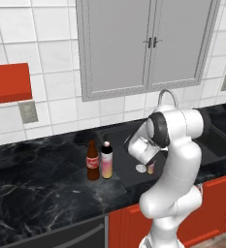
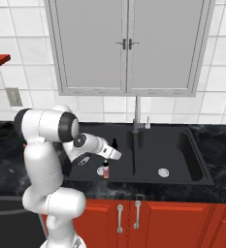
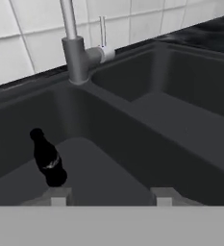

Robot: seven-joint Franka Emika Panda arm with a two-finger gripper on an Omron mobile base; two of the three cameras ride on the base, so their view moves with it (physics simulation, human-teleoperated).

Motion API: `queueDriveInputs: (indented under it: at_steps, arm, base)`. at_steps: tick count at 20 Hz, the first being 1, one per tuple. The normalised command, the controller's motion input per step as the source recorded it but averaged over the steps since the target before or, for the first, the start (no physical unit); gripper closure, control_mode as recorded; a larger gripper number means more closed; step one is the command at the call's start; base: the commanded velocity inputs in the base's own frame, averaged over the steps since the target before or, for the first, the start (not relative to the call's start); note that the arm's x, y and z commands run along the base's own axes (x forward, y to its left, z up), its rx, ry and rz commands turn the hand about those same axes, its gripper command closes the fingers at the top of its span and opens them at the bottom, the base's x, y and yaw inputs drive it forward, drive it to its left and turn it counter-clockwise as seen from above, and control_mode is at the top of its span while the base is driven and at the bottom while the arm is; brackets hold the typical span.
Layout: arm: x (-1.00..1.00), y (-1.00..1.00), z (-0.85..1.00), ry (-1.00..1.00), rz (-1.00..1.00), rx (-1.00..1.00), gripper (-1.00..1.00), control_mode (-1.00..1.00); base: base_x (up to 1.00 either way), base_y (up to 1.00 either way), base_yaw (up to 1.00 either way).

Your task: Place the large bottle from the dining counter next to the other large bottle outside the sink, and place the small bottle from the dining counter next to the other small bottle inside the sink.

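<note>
Two large bottles stand side by side on the black marble counter (image 1: 41, 184), just left of the dark double-basin sink (image 1: 115, 131): a brown cola bottle with a red label (image 1: 92, 162) and, just beside it on the sink side, a pale pink bottle with a light cap (image 1: 106, 162). Whether the two touch is hard to tell.

Inside the left basin, a small pink-orange bottle with a black cap (image 2: 105, 170) stands upright on the basin floor near the front wall, beside a round white drain (image 2: 99, 170). A small black bottle (image 2: 114, 143) stands upright farther back in the same basin, near but apart from the pink one. In the hand view this black bottle (image 3: 48, 158) sits low on the left, with the grey metal faucet (image 3: 75, 48) rising behind the ridge that divides the basins.

White and dark, the gripper (image 2: 118, 156) hangs over the left basin, just above the small pink-orange bottle. In the hand view its fingertips (image 3: 58, 197) stand well apart with nothing between them, so the gripper (image 3: 111, 197) is spread and holds no bottle
</note>
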Motion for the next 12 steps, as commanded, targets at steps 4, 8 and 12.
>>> queueDriveInputs:
  at_steps: [4,8,12]
  arm:
    - [-0.15,0.0,0.92,0.0,-0.01,0.06,-1.0,-1.0]
    - [-0.13,0.08,0.92,0.06,0.0,0.1,-1.0,-1.0]
    - [-0.15,0.12,0.87,0.1,0.0,0.15,-1.0,-1.0]
  base:
    - [0.0,0.0,0.0]
    - [0.0,0.0,0.0]
    - [0.0,0.0,0.0]
